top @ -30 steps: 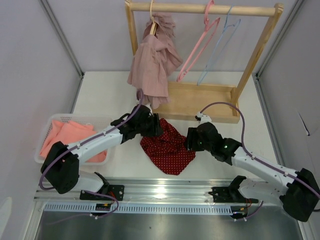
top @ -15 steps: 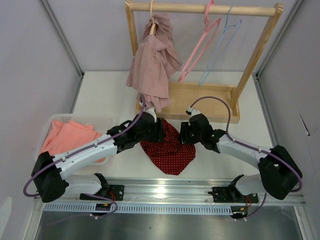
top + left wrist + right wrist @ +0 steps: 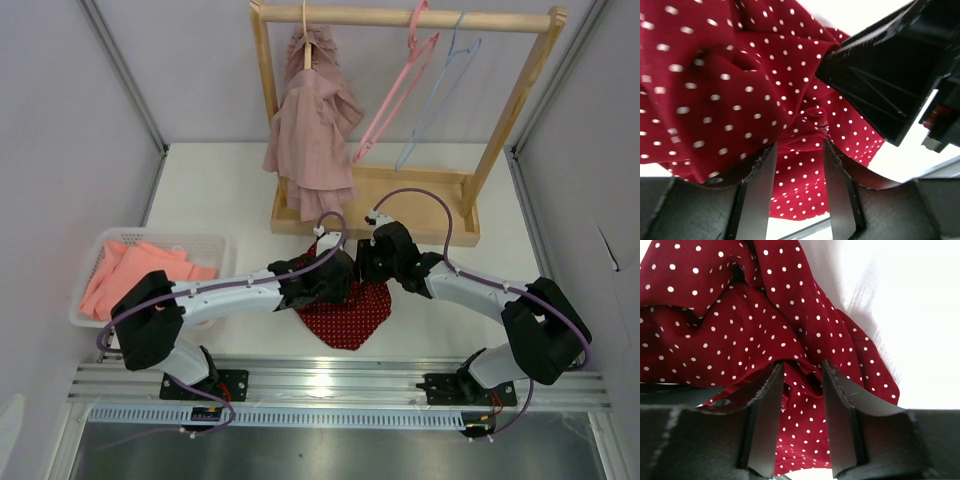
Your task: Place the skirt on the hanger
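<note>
here the red dotted skirt [image 3: 345, 305] lies crumpled on the table [image 3: 220, 190] directly under both claws, the left gripper [image 3: 799, 150] and right gripper [image 3: 800, 375] each parted around a fold, with the pink hanger [image 3: 395, 95] well beyond.

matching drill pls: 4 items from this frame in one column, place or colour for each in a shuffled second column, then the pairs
Items:
1. skirt
2. basket
3. blue hanger
4. pink garment

Descriptions:
A. white, at the table's left edge, holding orange cloth
B. bare wire, hanging right of the pink hanger on the rail
C. red with white dots, lying on the table between both grippers
D. draped on a hanger at the rail's left end

Pairs: 1-C, 2-A, 3-B, 4-D
</note>
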`<act>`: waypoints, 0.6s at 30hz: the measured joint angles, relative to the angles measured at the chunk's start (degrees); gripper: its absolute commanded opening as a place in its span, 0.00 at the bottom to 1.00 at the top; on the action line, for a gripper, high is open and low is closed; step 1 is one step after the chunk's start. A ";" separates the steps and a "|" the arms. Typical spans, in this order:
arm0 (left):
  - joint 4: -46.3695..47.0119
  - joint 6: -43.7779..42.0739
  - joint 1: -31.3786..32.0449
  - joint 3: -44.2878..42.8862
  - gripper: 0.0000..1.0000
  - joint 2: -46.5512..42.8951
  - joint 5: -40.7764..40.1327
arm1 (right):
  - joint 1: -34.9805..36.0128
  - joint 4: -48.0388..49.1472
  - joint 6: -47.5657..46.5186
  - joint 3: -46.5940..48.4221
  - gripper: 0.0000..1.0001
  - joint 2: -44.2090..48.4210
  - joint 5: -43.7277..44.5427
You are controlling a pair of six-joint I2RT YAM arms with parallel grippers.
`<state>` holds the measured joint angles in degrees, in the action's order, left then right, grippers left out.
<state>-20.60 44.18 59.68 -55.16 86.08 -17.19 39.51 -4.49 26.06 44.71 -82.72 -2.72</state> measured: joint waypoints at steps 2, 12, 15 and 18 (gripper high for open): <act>-0.02 0.90 0.79 -0.09 0.49 0.98 -0.70 | 0.00 0.04 0.02 0.00 0.37 0.00 -0.17; -1.03 2.54 4.02 -2.78 0.56 3.43 -4.31 | 0.00 0.04 0.00 0.00 0.26 0.00 -0.24; -2.21 2.95 4.94 -3.98 0.56 4.76 -5.29 | 0.00 0.04 0.02 0.00 0.23 0.00 -0.26; -3.74 3.54 5.84 -5.55 0.55 5.81 -6.19 | 0.00 0.07 0.00 0.00 0.19 0.00 -0.35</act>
<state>-24.34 47.72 65.52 -60.71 91.90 -23.38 39.51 -4.43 26.06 44.71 -82.72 -3.07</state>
